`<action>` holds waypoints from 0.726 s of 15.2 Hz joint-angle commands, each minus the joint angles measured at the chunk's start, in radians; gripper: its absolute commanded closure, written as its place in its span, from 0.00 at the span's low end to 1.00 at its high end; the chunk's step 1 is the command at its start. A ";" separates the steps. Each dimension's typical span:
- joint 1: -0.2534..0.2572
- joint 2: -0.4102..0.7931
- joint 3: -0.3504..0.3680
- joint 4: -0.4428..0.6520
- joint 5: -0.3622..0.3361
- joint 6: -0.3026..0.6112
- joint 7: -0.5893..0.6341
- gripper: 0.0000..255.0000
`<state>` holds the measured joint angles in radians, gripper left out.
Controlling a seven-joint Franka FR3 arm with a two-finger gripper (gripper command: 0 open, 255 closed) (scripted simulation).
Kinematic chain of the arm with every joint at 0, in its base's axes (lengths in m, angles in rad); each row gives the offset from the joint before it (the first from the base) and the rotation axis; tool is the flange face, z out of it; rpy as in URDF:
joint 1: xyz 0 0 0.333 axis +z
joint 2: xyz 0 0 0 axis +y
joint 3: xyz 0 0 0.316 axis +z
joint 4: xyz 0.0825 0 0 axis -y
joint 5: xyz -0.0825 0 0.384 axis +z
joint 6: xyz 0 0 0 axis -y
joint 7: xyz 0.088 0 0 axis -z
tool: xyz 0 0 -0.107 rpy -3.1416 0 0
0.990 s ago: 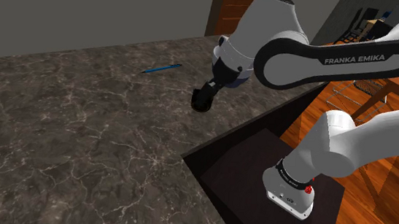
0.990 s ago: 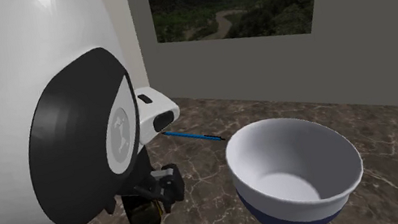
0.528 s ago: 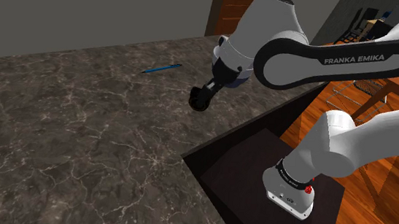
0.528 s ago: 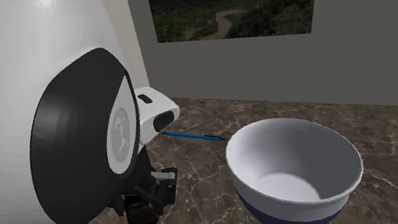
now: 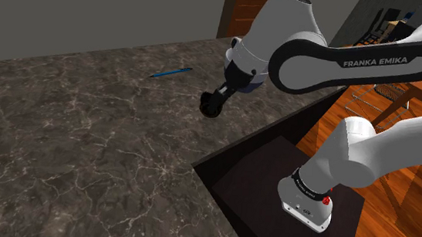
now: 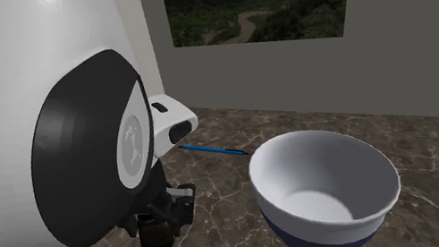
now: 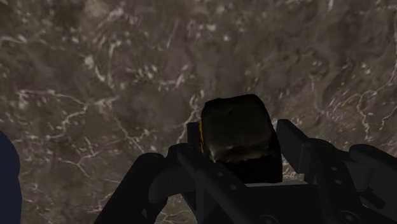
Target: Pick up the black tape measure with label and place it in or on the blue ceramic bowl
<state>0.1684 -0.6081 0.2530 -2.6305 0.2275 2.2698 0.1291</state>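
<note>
The jaws are clenching the black tape measure and raising it slightly higher above the table than a moment ago. The carry to the bowl is probably just beginning.

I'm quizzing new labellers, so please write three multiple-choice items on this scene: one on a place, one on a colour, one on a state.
1. Where does the blue pen lie? A in the bowl; B on the marble counter; C in the gripper.
2. What colour is the bowl inside? A white; B red; C black.
3. The tape measure is: A lying free on the counter; B inside the bowl; C clasped by the gripper.
Answers: B, it rests on the counter behind the bowl; A, the hollow is white above a blue base; C, the wrist view shows both fingers against its sides.
</note>
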 commanded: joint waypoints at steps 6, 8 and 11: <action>-0.005 -0.028 -0.012 0.070 -0.012 -0.099 0.006 1.00; -0.006 -0.034 -0.016 0.093 -0.016 -0.128 0.008 1.00; -0.009 -0.040 -0.021 0.129 -0.022 -0.170 0.011 1.00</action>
<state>0.1602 -0.6454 0.2341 -2.5135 0.2078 2.1152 0.1388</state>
